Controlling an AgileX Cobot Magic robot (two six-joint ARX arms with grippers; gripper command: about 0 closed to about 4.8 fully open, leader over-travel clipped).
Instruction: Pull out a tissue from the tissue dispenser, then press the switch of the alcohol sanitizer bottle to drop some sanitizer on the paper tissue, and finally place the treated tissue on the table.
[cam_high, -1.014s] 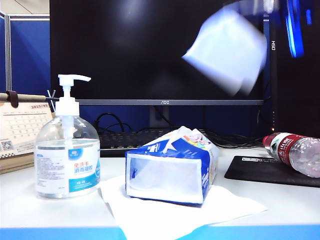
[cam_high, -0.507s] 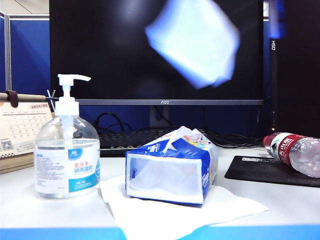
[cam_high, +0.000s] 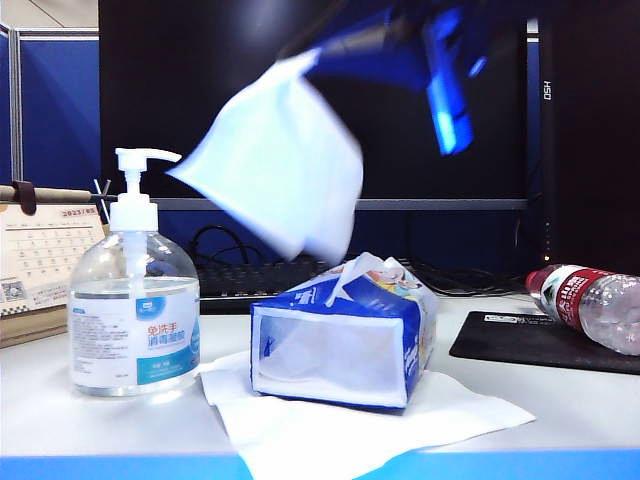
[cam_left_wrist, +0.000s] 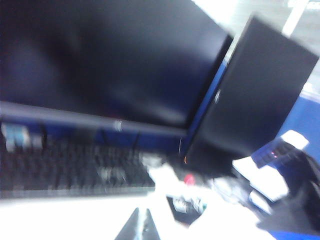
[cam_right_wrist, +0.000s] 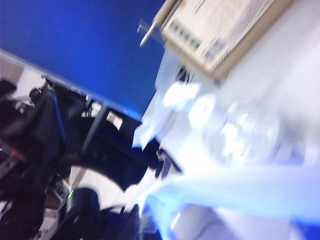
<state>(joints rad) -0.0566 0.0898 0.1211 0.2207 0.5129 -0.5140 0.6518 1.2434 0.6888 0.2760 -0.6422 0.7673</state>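
Table (cam_high: 90, 420): white desk, blue front edge. A large white paper sheet (cam_high: 330, 425) lies on it, under the tissue dispenser (cam_high: 340, 340).

Tissue dispenser: blue pack at centre of the exterior view, white paper poking up from its top slot.

Alcohol sanitizer bottle (cam_high: 135, 320): upright at 9 o'clock of the pack, apart from it. Switch (cam_high: 140, 160) on top, nozzle pointing toward 3 o'clock.

Tissue (cam_high: 275, 165): in the air, blurred, at 12 o'clock above the pack and 2 o'clock from the switch. It hangs from my right gripper (cam_high: 330, 55) toward 7 o'clock. My right fingers are clamped together on its top corner.

Left gripper (cam_left_wrist: 140, 227): only a dark tip shows in the left wrist view; fingers together, nothing between them.
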